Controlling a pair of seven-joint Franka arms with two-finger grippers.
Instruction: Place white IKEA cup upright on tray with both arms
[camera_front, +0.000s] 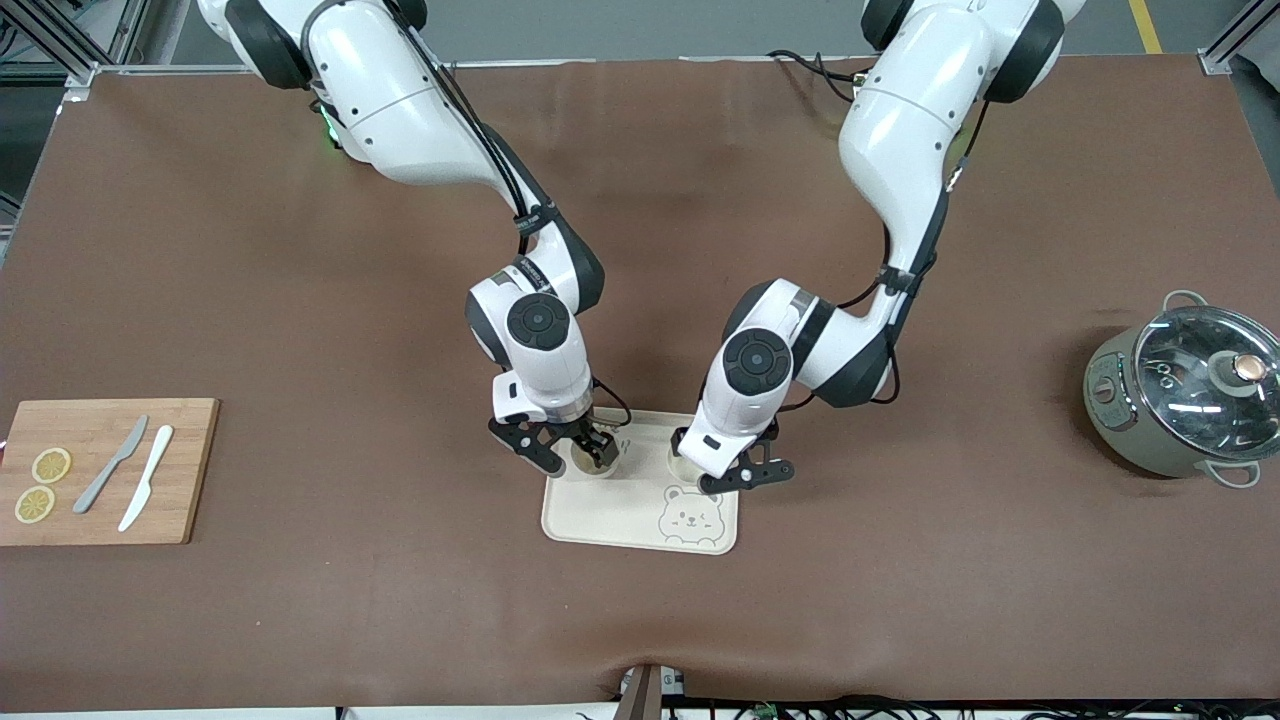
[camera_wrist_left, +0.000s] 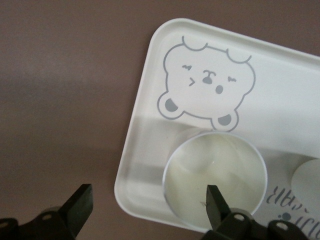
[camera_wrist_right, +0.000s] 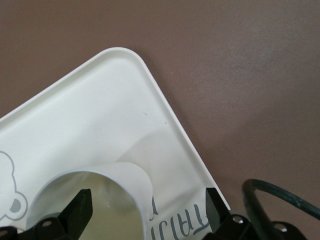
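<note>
The cream tray (camera_front: 640, 515) with a bear face lies at the table's middle. Two white cups stand upright on it. One cup (camera_front: 585, 462) is under my right gripper (camera_front: 572, 455), which is open. In the right wrist view one finger (camera_wrist_right: 80, 207) hangs over that cup's (camera_wrist_right: 95, 200) inside and the other over the tray's lettering. The other cup (camera_front: 683, 466) is under my left gripper (camera_front: 745, 478), also open. In the left wrist view (camera_wrist_left: 148, 205) one finger (camera_wrist_left: 215, 202) is over this cup's (camera_wrist_left: 214, 170) opening and the other is over the table beside the tray (camera_wrist_left: 150, 100).
A wooden cutting board (camera_front: 190, 470) with two lemon slices (camera_front: 42, 485) and two knives (camera_front: 130, 475) lies at the right arm's end. A grey pot (camera_front: 1185, 395) with a glass lid stands at the left arm's end.
</note>
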